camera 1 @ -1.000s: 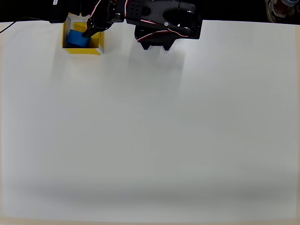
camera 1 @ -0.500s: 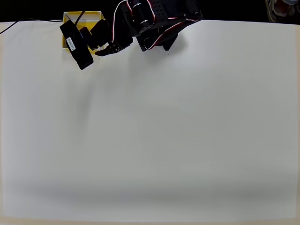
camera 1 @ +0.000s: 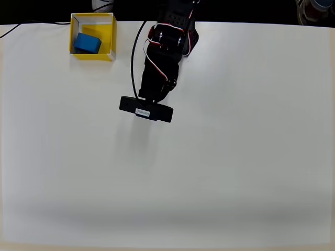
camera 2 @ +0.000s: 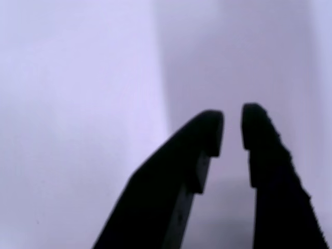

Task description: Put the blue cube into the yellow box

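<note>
One blue cube (camera 1: 87, 43) sits inside the yellow box (camera 1: 108, 37), and that box is the thing to steer by here. In the overhead view the box stands at the far left corner of the white table (camera 1: 235, 157), hard against the table's back edge. The cube lies on the box's yellow floor, toward its left wall, turned a little askew to the walls, with bare yellow showing to its right.

The black arm (camera 1: 162, 68) reaches out from the table's back edge, to the right of the box and well apart from it. It stretches forward over the table, and a flat black bar with a small white label (camera 1: 145, 111) crosses its front end, farther from the back edge than the box is. From above, that bar and the arm's body cover the claw, so the fingers cannot be made out there. A black cable and some red and white wires run along the arm.

The wrist view gives what the overhead view hides. The claw (camera 2: 232, 128) shows as two dark fingers rising from the bottom of the picture, their tips nearly together with only a thin sliver of light between them, and nothing pinched there. Behind them lies only pale, blurred table surface. The box and the cube are seen from above alone.
</note>
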### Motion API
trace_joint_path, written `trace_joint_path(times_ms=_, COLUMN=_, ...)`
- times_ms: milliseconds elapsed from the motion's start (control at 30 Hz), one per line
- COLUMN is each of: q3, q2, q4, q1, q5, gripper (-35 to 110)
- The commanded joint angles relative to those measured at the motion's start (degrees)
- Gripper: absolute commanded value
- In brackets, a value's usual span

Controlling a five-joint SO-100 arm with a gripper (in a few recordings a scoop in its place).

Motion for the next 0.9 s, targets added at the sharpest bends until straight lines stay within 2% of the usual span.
trace_joint_path(times_ms=0, q3=3.25, q2=3.69, q4=-1.76, q1=-8.17, q5=2.02, gripper=0)
trace_joint_path(times_ms=267, q3=11.07, q2=5.01, q4=-1.49, q1=-15.47, q5=5.01, gripper=0)
trace_joint_path(times_ms=400, q3=14.59, q2=5.36, q4=-1.05, q1=-14.68, q5=5.01, gripper=0)
trace_joint_path(times_ms=700, q3=14.59, q2=5.27, q4=7.12, q1=-16.08, q5=7.82, gripper=0)
trace_joint_path(times_ms=867, q3=14.59, q2=5.27, q4=7.12, q1=-12.3, q5=7.56, gripper=0)
